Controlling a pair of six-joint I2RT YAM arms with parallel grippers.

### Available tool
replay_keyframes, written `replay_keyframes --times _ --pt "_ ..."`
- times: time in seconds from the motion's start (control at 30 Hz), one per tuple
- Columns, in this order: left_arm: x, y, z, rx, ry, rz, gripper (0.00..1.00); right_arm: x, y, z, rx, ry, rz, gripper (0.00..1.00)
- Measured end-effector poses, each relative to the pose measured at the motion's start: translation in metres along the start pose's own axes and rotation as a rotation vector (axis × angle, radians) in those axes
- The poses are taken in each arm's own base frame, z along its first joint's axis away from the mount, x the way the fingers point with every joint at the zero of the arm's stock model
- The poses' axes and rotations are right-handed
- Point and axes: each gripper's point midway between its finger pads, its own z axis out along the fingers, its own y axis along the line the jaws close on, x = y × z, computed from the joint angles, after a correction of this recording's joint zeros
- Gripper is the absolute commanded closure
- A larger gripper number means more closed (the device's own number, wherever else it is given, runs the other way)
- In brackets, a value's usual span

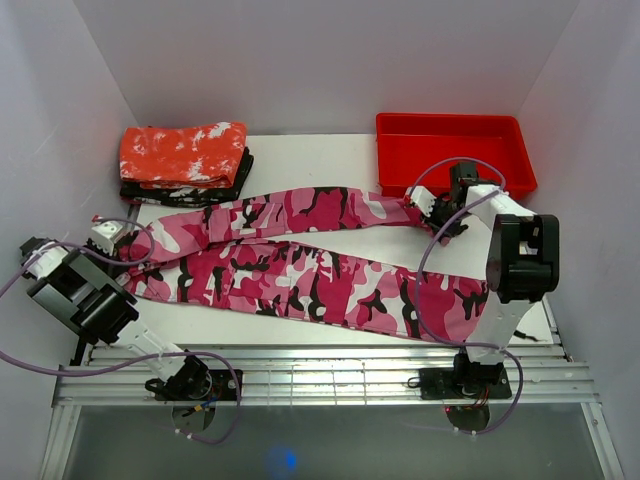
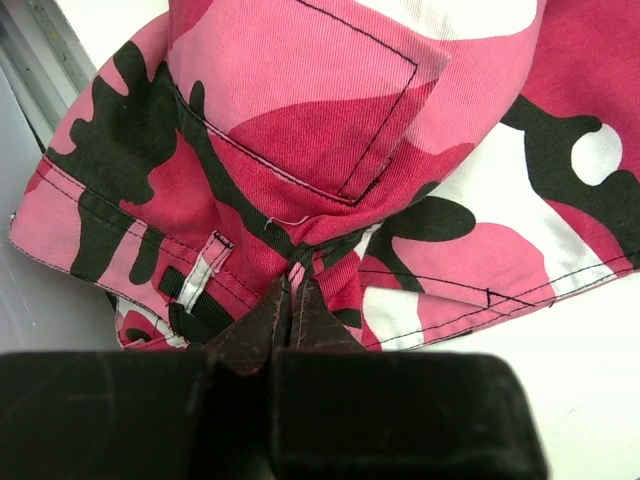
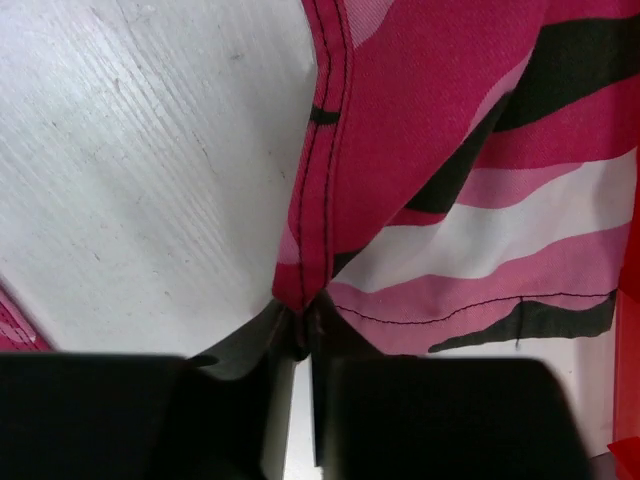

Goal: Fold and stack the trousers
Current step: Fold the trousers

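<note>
The pink camouflage trousers [image 1: 300, 265] lie stretched across the white table, waist at the left and both legs running right. My left gripper [image 1: 118, 243] is at the waist end. In the left wrist view it [image 2: 295, 285] is shut on a pinch of the waistband cloth [image 2: 330, 120], just below a back pocket. My right gripper [image 1: 428, 208] is at the end of the far leg, beside the red bin. The right wrist view shows it [image 3: 305, 312] shut on the seamed hem corner of that leg [image 3: 450, 150]. The near leg ends by the right arm's base.
A red plastic bin [image 1: 440, 150] stands at the back right, its edge [image 3: 630, 330] close to the right gripper. A folded red cloth with white speckles [image 1: 185, 152] sits on dark folded clothes [image 1: 238, 172] at the back left. Metal rails [image 1: 320, 365] line the near edge.
</note>
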Motion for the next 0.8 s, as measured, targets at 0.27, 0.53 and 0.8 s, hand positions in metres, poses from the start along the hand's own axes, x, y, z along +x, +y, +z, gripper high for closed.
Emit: replay_keyframes --times 0.27,0.53,0.8 --pt "-0.006 0.011 0.0 0.0 -0.001 -0.015 1.0 -0.004 0.001 -0.033 0.009 0.001 -0.032 0.92" --pt "-0.023 0.03 -0.004 -0.016 -0.023 -0.002 1.0 -0.008 -0.028 -0.176 0.252 -0.037 -0.141 0.92" --pt "-0.038 0.052 -0.008 -0.031 -0.035 0.008 1.0 0.043 0.072 -0.176 0.086 0.041 -0.185 0.92"
